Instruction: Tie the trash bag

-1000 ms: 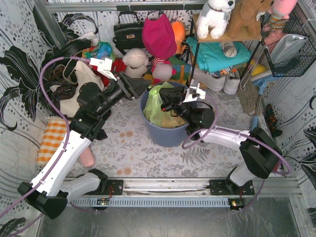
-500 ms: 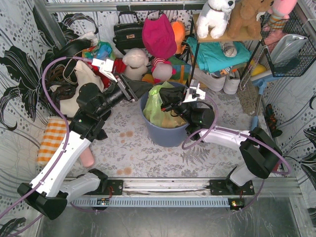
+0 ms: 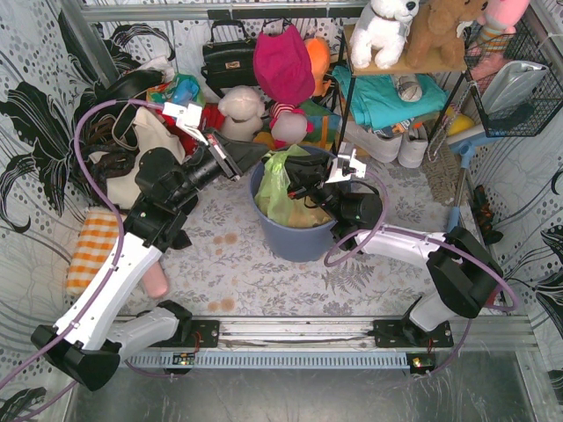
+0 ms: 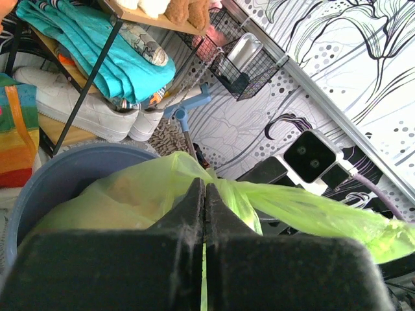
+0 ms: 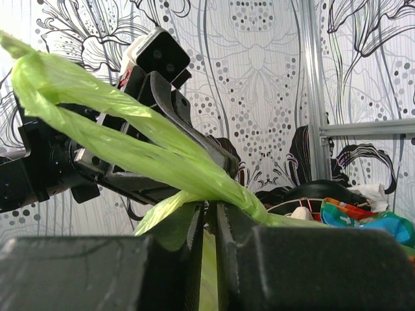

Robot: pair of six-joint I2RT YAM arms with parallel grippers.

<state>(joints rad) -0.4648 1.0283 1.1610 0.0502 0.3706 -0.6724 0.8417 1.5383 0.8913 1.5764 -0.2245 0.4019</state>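
Note:
The trash bag (image 3: 278, 192), thin light-green film with brown paper showing through, sits in the round blue-grey bin (image 3: 297, 239). My left gripper (image 3: 256, 162) reaches in from the left over the bin's rim. In the left wrist view it (image 4: 205, 185) is shut tight on a fold of the bag (image 4: 130, 201), with a green sliver pinched between the fingers. My right gripper (image 3: 296, 186) comes in from the right above the bag. Its jaws (image 5: 211, 207) stand a narrow slit apart with green film in the slit, and a twisted strand of the bag (image 5: 136, 146) lies across their tips.
Behind the bin lie stuffed toys (image 3: 242, 110), a black handbag (image 3: 227, 57) and a magenta hat (image 3: 283, 66). A shelf rack with teal cloth (image 3: 387, 95) and white shoes (image 3: 387, 145) stands at the back right. An orange checked cloth (image 3: 91, 246) lies on the left.
My left gripper has closed onto the bag's film. The right gripper's jaws have eased slightly apart. Both arms have stayed nearly in place.

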